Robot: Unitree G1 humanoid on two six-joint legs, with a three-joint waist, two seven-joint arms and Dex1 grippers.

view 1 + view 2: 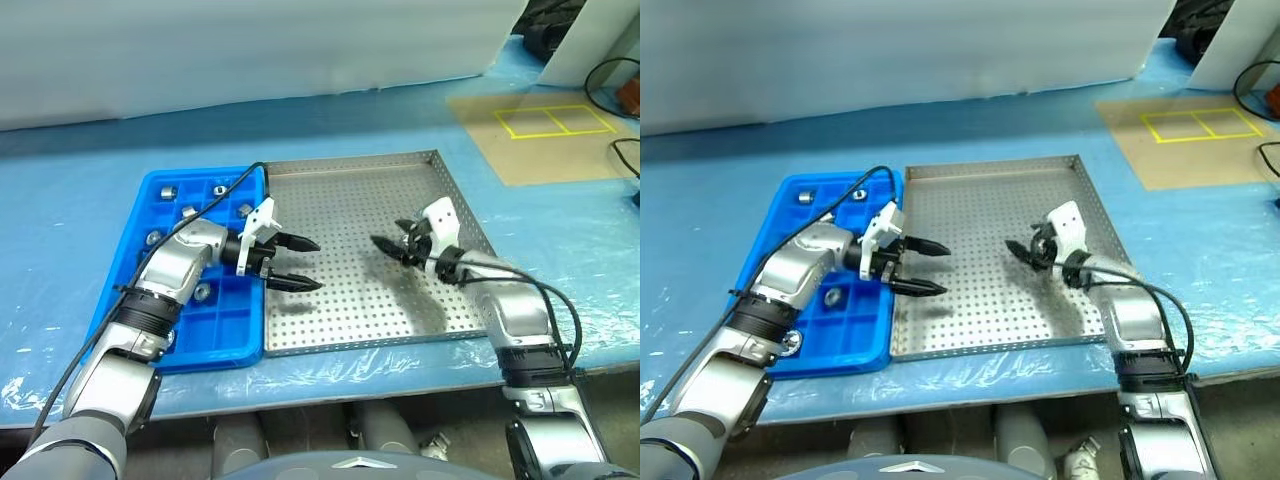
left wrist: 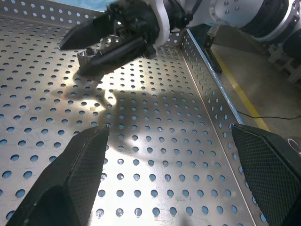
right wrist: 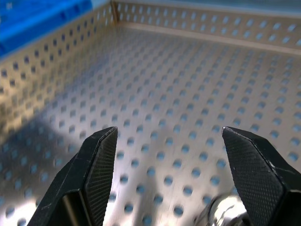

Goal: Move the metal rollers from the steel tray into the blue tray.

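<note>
Metal roller [image 2: 88, 54] on the steel tray [image 1: 440, 325] floor beneath the spread, empty right gripper [image 1: 388, 247], awaiting pickup; left gripper [image 1: 300, 263] spread, empty.

The blue tray [image 1: 215, 335] lies on the surface [image 1: 60, 210], and the steel tray [image 1: 350, 180] lies just to its right, touching it. Several metal rollers [image 1: 190, 211] sit in compartments of the blue tray. One roller [image 2: 87, 55] lies on the steel tray floor, between the fingers of the right gripper [image 1: 385, 248]. The left gripper [image 1: 298, 263] hangs over the left part of the steel tray, opposite the right gripper.
</note>
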